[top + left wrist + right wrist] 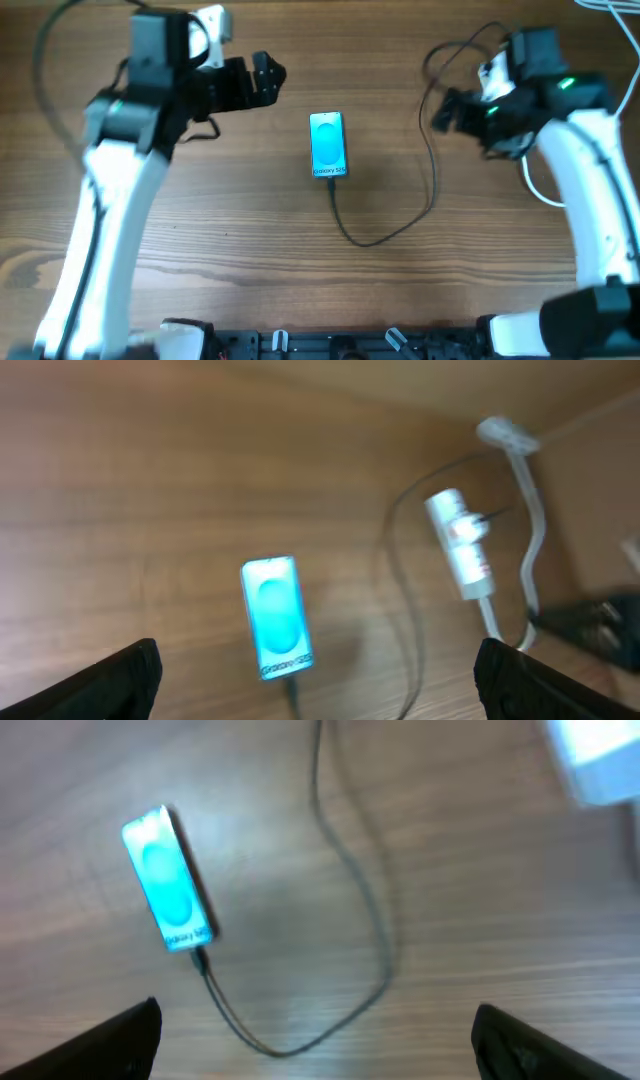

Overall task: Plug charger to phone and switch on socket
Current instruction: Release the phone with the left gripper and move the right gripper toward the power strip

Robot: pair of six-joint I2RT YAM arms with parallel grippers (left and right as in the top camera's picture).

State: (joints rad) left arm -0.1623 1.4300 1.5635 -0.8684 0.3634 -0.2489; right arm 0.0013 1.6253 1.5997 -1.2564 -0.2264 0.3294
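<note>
The phone lies flat mid-table, cyan screen up, white text strip at its near end. The charger cable has its connector at the phone's near end and loops right and up toward the socket. The phone also shows in the left wrist view and the right wrist view. The socket is a white strip with red marks; in the overhead view my right arm hides most of it. My left gripper is open, raised left of the phone. My right gripper is open, raised right of the phone.
The thick white cord runs from the socket to the far right. It also shows at the right of the overhead view. A black rail with fittings lines the table's near edge.
</note>
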